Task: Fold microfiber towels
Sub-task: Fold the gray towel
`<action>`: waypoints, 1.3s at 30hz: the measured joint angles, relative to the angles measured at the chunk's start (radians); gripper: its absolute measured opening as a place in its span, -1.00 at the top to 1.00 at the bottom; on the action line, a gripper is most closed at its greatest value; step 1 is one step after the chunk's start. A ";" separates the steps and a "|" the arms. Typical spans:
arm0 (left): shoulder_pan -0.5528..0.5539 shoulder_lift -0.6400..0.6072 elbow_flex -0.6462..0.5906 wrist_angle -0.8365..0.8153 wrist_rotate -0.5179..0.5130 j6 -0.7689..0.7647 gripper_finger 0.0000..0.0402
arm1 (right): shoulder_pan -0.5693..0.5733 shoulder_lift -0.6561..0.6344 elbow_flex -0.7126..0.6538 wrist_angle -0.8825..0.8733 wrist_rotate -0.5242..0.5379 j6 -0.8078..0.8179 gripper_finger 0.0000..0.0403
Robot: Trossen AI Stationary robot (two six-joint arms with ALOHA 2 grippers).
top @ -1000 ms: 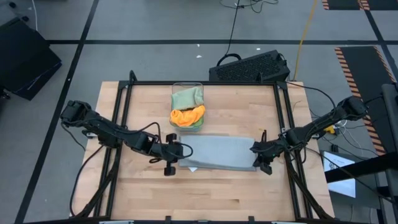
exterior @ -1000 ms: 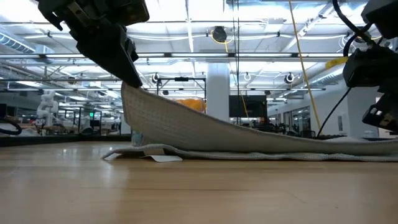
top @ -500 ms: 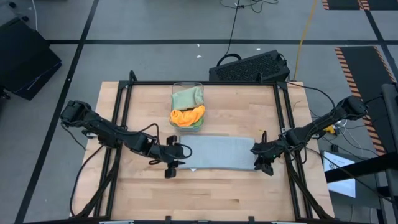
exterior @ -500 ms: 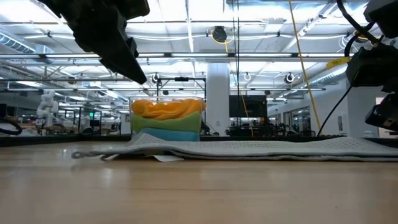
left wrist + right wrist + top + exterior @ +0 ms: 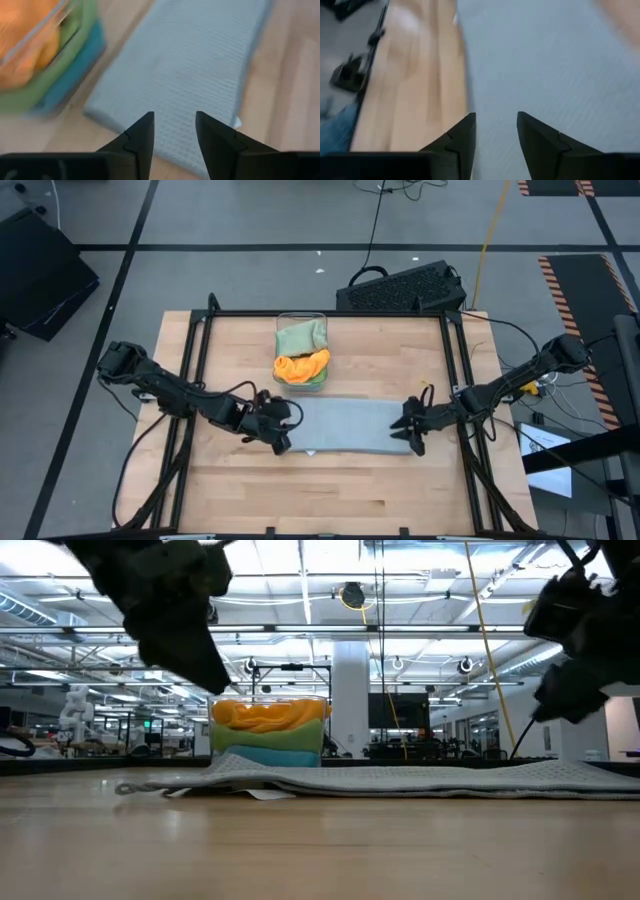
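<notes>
Wood table (image 5: 330, 490); blue towel (image 5: 70, 75) visible in wrist and low views.

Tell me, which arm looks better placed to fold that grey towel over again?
Roughly equal: left gripper and right gripper hover open at opposite ends of the flat grey towel, holding nothing. Probably both work together.

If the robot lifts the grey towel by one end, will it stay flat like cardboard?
Probably not. The grey towel lies limp, its edge rippling along the table, so it would likely droop. It looks thin, so probably light.
</notes>
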 joint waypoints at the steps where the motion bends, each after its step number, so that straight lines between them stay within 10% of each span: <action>1: 0.000 0.000 -0.014 0.008 -0.009 -0.043 0.28 | 0.000 0.000 0.000 0.016 0.040 -0.019 0.32; 12: -0.027 0.000 -0.217 0.336 0.077 -0.524 -0.13 | -0.001 0.000 0.000 0.068 0.126 -0.195 0.32; 29: -0.056 0.225 -0.202 0.513 0.220 -0.774 -0.20 | -0.003 0.001 -0.001 0.111 0.126 -0.264 0.32; 39: -0.057 0.323 -0.180 0.532 0.171 -0.694 0.52 | -0.008 0.132 -0.001 0.356 0.126 -0.292 0.32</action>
